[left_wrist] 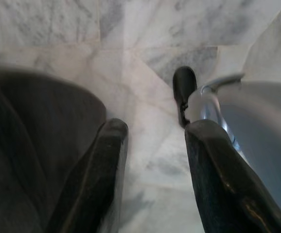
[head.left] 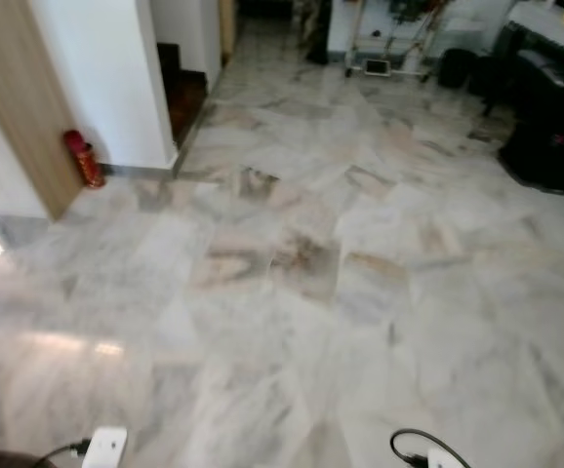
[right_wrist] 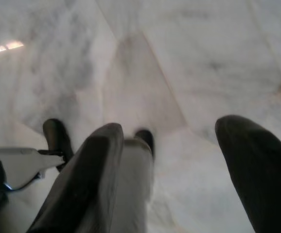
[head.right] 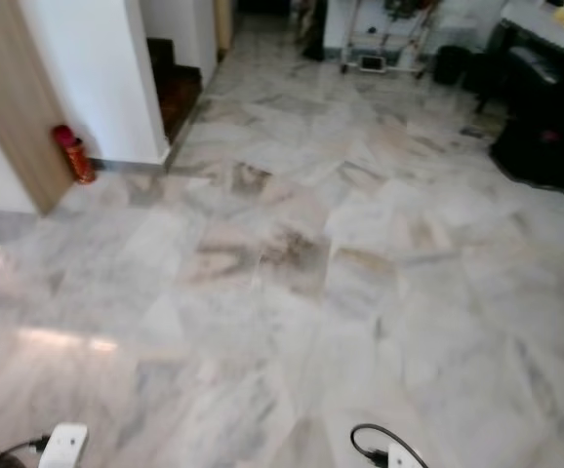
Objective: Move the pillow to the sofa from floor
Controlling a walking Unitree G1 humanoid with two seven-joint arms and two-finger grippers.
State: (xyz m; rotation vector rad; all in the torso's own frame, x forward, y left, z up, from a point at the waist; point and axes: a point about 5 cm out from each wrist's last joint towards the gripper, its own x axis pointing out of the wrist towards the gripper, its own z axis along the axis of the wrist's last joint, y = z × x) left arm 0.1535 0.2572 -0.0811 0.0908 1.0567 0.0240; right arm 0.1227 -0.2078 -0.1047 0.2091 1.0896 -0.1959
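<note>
Neither the pillow nor the sofa can be made out here, so the relation that the coming move turns on, which way the pillow lies from the jaws and how its long axis runs, cannot be told, nor can I say which arm is nearer to it. The head views look forward and down over a marble floor (head.left: 302, 292) of grey-veined tiles, with a red fire extinguisher (head.left: 83, 158) standing against the base of a white wall (head.left: 97, 78) on the robot's left, a dark stairwell (head.left: 180, 93) just past that wall, a wheeled rack (head.left: 384, 49) far ahead, and dark furniture (head.left: 550, 117) on the far right. Judging by this, the robot has yet to find the pillow, and the next step is likely a turn or a walk to bring it into sight. The wrist views add what the head views cannot: both arms hang low over the floor. The left gripper (left_wrist: 150, 145) has its jaws spread, bare tile between them, with a dark rounded mass beside one finger that I cannot identify. The right gripper (right_wrist: 167, 155) also has its jaws spread and holds nothing, and past them a silver limb of the robot ends near the tiles.
</note>
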